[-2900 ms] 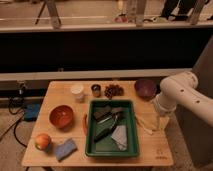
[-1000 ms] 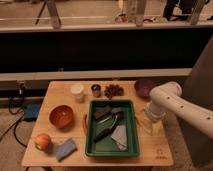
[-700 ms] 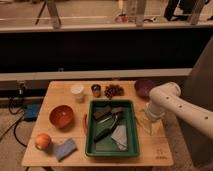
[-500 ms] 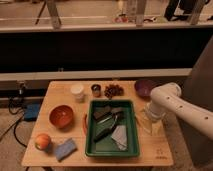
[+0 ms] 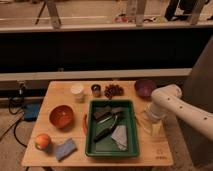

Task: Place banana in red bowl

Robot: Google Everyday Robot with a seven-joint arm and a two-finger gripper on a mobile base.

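The banana (image 5: pixel 142 123) is a pale, slender piece lying on the wooden table (image 5: pixel 60 95), just right of the green tray. My gripper (image 5: pixel 153 120) hangs from the white arm (image 5: pixel 175 102) directly over the banana's right end, low to the table. It is open and nothing is lifted in it. The gripper hides part of the banana. Across the tray, the red bowl (image 5: pixel 61 116) sits empty near the table's left side.
A green tray (image 5: pixel 92 145) holding dark utensils and a grey cloth fills the middle. A purple bowl (image 5: pixel 145 88), a dark cluster (image 5: pixel 113 90), a small dark cup (image 5: pixel 96 90) and a white cup (image 5: pixel 77 92) line the back. An orange fruit (image 5: pixel 42 141) and blue sponge (image 5: pixel 65 148) lie front left.
Since the earliest frame the arm has come almost straight down, lowering the gripper over the banana. Over the last second it has hardly moved.
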